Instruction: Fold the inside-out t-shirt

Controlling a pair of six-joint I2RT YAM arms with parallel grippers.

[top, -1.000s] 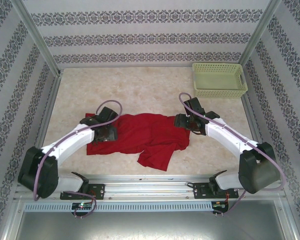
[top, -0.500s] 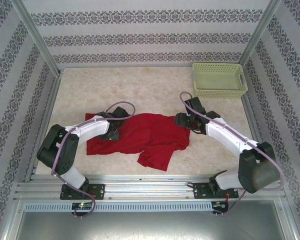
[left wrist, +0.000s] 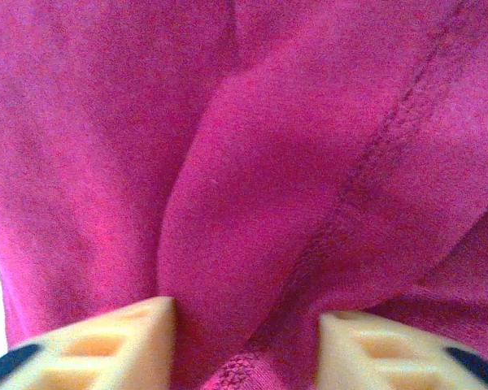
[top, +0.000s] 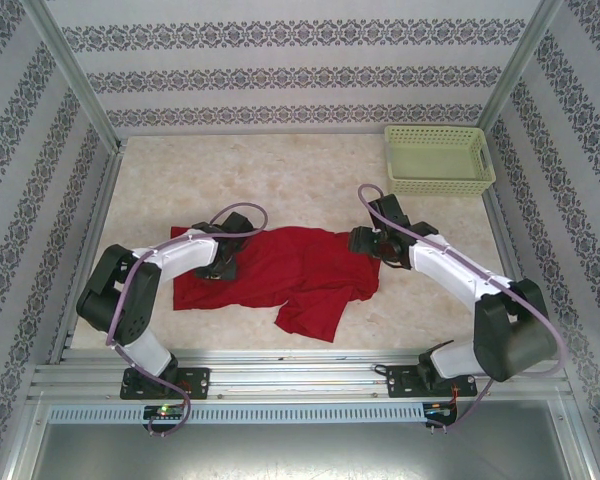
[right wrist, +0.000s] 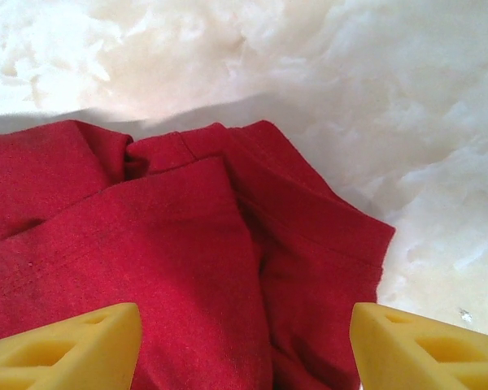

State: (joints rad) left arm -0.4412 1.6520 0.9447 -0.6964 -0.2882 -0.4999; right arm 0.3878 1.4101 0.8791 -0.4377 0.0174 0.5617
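The inside-out t-shirt (top: 290, 265) lies crumpled and spread on the table, bright red, with one part hanging toward the near edge. My left gripper (top: 223, 266) is pressed down on its left part. In the left wrist view the fingers (left wrist: 146, 337) stand apart with a raised fold of the t-shirt (left wrist: 244, 179) and a seam between them; left gripper (left wrist: 246, 345) is closing. My right gripper (top: 366, 243) sits at the shirt's right edge. Right gripper (right wrist: 244, 349) is part open just over the red cloth (right wrist: 171, 244), and a hemmed corner lies ahead of it.
A pale green lattice basket (top: 438, 158) stands at the back right corner. Patterned walls and metal posts close in the table on three sides. Bare marbled tabletop (top: 280, 180) lies behind the shirt, and the metal rail with the arm bases (top: 300, 375) runs in front.
The left arm has swung its elbow forward and inward over the table and lowered the gripper onto the shirt's left part, its jaws narrowing around a fold. The right arm has stayed still.
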